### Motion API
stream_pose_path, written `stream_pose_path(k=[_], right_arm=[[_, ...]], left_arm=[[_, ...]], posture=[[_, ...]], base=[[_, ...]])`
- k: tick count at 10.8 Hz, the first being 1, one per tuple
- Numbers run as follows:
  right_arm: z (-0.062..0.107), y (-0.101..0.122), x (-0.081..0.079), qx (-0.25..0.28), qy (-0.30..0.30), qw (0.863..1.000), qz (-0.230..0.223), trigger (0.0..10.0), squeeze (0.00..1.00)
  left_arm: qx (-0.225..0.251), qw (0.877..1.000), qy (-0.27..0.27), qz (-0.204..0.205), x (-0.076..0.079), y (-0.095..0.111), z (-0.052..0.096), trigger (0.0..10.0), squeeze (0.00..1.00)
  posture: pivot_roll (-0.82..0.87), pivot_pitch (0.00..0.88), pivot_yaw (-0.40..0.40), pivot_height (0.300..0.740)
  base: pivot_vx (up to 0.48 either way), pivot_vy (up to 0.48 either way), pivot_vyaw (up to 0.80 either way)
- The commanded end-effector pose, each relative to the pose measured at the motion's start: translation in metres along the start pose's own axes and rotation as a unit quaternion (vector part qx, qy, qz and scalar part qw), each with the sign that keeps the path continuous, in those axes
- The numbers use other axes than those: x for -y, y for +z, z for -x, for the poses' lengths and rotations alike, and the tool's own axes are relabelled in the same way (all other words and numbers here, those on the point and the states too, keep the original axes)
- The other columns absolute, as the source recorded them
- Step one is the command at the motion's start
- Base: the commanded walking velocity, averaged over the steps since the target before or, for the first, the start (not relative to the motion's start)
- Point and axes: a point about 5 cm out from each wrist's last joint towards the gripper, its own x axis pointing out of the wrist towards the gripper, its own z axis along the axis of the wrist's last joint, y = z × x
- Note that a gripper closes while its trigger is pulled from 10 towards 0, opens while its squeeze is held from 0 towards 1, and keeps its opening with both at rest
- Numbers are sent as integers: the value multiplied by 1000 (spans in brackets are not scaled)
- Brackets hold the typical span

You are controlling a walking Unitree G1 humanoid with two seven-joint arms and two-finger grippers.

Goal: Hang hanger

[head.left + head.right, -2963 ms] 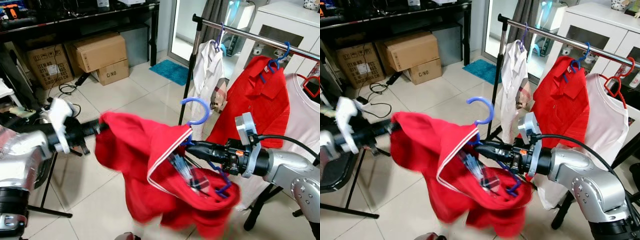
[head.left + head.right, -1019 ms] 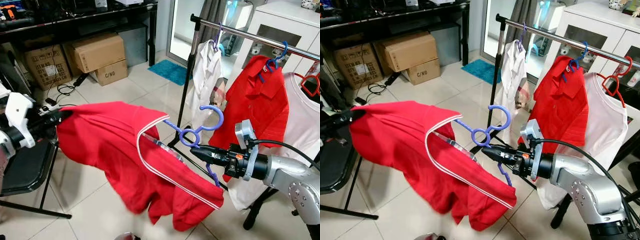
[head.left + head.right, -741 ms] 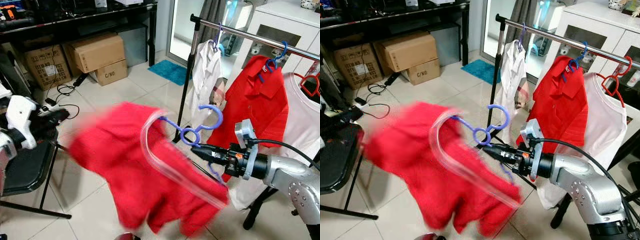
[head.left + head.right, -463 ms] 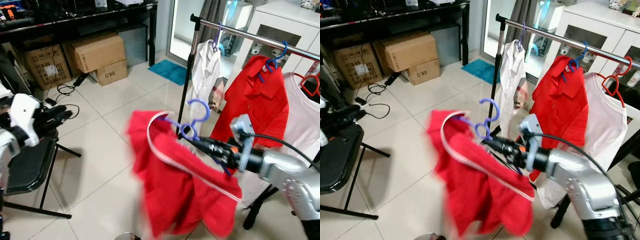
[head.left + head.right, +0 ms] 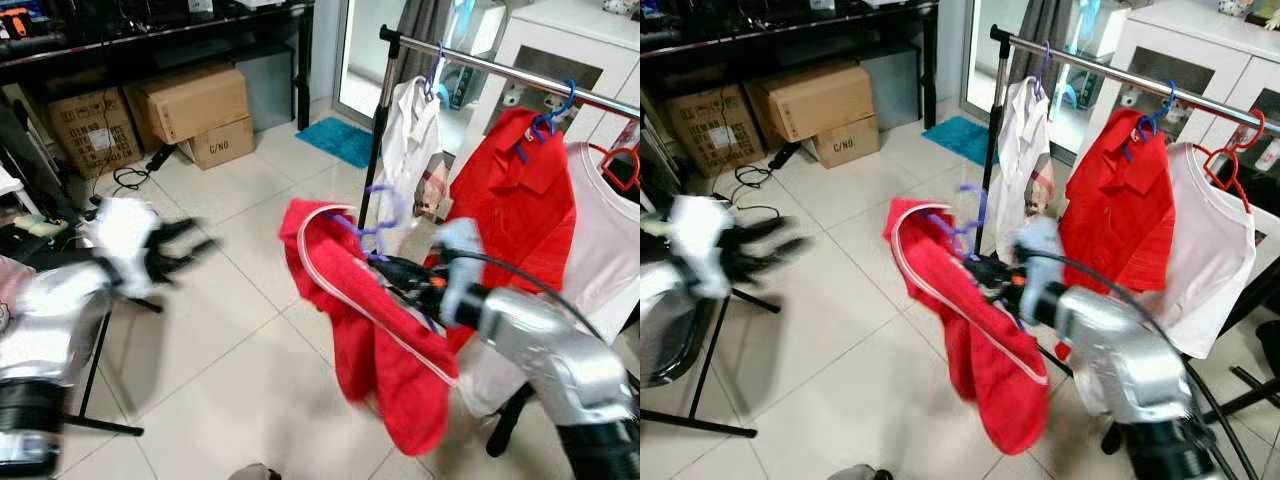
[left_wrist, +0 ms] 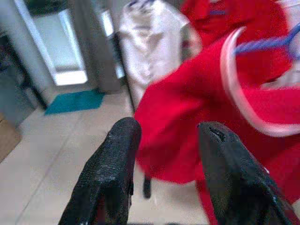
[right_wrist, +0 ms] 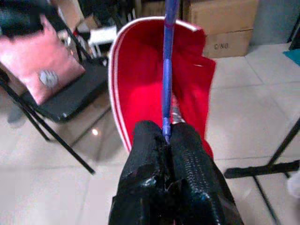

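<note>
— So where is the hanger (image 5: 375,232) relative to the right gripper (image 7: 165,136)?
— Pinched in it. In the right wrist view the two black fingers (image 7: 187,154) are pressed together on the purple shaft, which runs straight out from the tips. The red shirt (image 5: 370,320) hangs from it, white-trimmed collar open, in front of the clothes rail (image 5: 470,62) and below its bar.
— And the left gripper (image 6: 161,136)?
— Well apart, out to the robot's left over the tiled floor (image 5: 230,350). Its fingers stand spread with nothing between them; the shirt shows beyond them.
— Anything hard to read?
— The hanger's hook is a faint blur near the rail's upright, beside the white shirt (image 5: 412,140); whether it touches the bar I cannot tell. Both arms are smeared too.
</note>
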Motion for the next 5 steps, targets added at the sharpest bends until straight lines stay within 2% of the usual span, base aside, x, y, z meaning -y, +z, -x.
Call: stream_pose_path(k=[1,2,3,4,5], right_arm=[[1,13,-1,11,5,999,51,10000,0],[0,16,-2,9,11,998,66,10000,0],[-1,22,-4,11,33,995,91,10000,0],[0,31,-13,23,79,990,114,10000,0],[0,33,-16,28,92,988,119,10000,0]], left_arm=[[29,999,-33,-25,-2,26,-7,10000,1000],[41,996,-63,-40,-2,42,-10,10000,1000],[38,989,-126,-69,-5,66,-13,10000,1000],[8,978,-181,-105,-13,81,-15,10000,1000],[-7,974,-196,-110,-16,82,-17,10000,1000]], posture=[[-82,0,-1,740],[-81,0,-2,740],[-74,0,-8,740],[-71,0,-9,740],[-70,0,-6,740]], base=[[0,0,0],[0,0,0],[0,0,0],[0,0,0],[0,0,0]])
